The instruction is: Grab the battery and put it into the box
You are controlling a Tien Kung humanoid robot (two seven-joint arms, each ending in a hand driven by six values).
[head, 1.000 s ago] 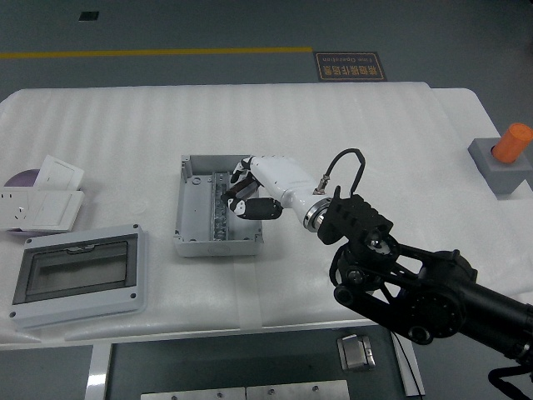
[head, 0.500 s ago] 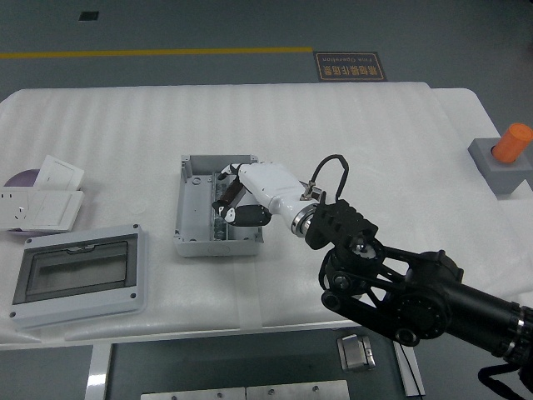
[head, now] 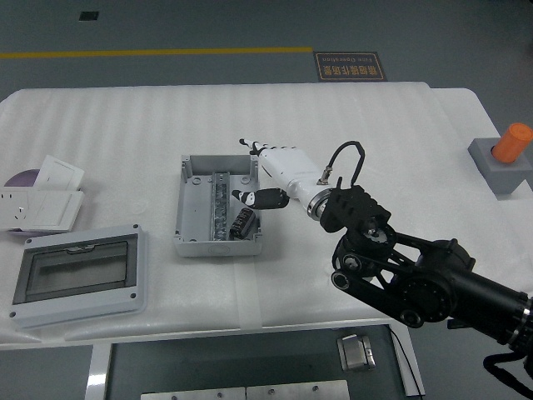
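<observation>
Head view: right hand [head: 268, 172] at frame centre, over right rim of box [head: 218, 205]. Fingers loosely extended, holding nothing. Battery [head: 243, 223] lies inside box, lower right compartment, just below thumb, apart from it. Box open, grey, on white table [head: 350, 125]. Grey lid with window [head: 77, 273] at lower left. Orange-topped block [head: 503, 158] at right edge.

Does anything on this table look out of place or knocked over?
Nothing stands out. The battery lies inside the open grey box, the right hand hovers just above it, and nothing looks spilled or tipped.
</observation>
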